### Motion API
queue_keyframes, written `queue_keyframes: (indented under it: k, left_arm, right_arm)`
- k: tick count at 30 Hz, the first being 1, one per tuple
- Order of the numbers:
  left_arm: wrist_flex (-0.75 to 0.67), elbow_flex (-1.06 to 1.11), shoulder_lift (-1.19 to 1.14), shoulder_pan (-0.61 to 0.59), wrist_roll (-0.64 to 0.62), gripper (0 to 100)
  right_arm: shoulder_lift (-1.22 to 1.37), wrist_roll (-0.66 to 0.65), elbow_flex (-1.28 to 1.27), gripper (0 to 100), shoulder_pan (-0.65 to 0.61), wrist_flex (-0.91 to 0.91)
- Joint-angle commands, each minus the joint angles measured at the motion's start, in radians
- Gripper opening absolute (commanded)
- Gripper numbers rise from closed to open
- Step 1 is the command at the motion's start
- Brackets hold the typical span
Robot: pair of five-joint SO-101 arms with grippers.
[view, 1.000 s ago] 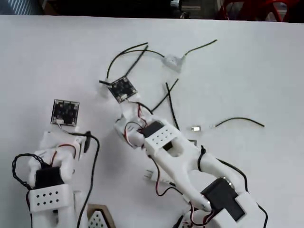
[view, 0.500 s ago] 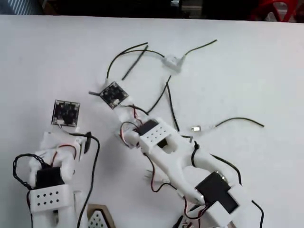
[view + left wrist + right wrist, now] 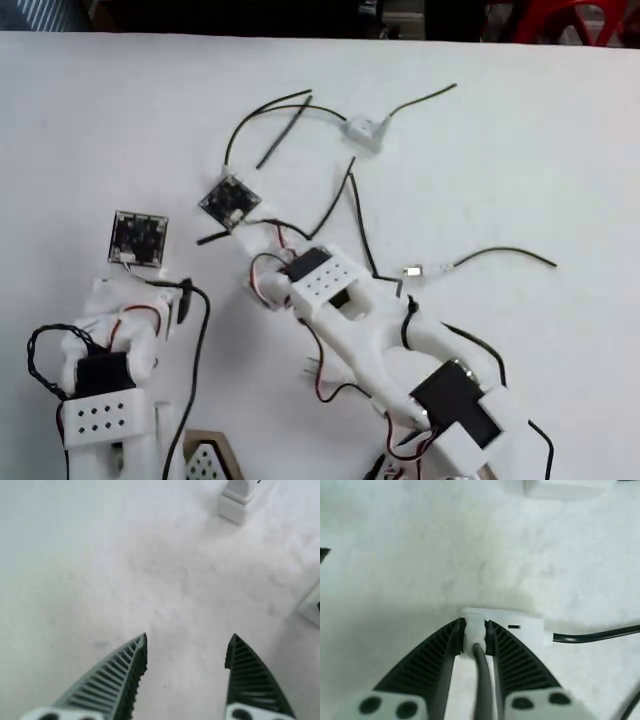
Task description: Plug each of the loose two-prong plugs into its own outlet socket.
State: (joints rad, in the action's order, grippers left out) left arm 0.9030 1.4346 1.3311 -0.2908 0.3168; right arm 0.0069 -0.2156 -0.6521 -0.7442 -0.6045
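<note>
My right gripper (image 3: 474, 626) is shut on a small white two-prong plug (image 3: 472, 637) with a black lead, its tip pressed against a white socket (image 3: 522, 626). From above, the right arm (image 3: 340, 290) carries its black square camera board (image 3: 230, 201) over mid-table. A second black camera board (image 3: 138, 237) sits on the left arm (image 3: 105, 330). My left gripper (image 3: 187, 642) hangs open above bare table, short of a white socket block (image 3: 237, 500). Another loose plug (image 3: 412, 270) with a black lead lies to the right of the right arm.
A white connector (image 3: 362, 130) with black leads rests farther back at the centre. Loose black wires (image 3: 345, 200) curl between it and the right arm. A tan and white part (image 3: 205, 458) sits at the front edge. The far table edge (image 3: 300, 36) borders a dark room.
The right arm has swung left, and the black camera board at its tip has moved left and turned with it. The left arm has stayed still.
</note>
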Motion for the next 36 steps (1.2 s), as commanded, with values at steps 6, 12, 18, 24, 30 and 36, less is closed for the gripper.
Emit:
queue_keyframes:
  k: [6, 12, 18, 24, 30, 36]
  left_arm:
    - [-0.023, -0.005, 0.013, -0.007, -0.011, 26]
    - [-0.021, -0.005, 0.013, -0.007, -0.009, 26]
    - [-0.020, -0.005, 0.013, -0.005, -0.006, 26]
    - [-0.020, -0.005, 0.013, -0.004, -0.006, 26]
    - [-0.020, -0.005, 0.013, -0.004, -0.006, 26]
    - [-0.020, -0.005, 0.013, -0.004, -0.006, 26]
  right_arm:
    - [0.024, -0.011, 0.189, 2.1, 0.073, -0.019]
    - [0.031, -0.011, 0.345, 5.8, 0.166, 0.048]
    - [0.024, -0.009, 0.348, 37.2, 0.157, 0.045]
    - [-0.110, -0.011, 0.373, 28.8, 0.156, -0.143]
    - [-0.366, -0.011, 0.367, 19.7, 0.162, -0.452]
    - [-0.513, -0.006, 0.365, 17.0, 0.176, -0.751]
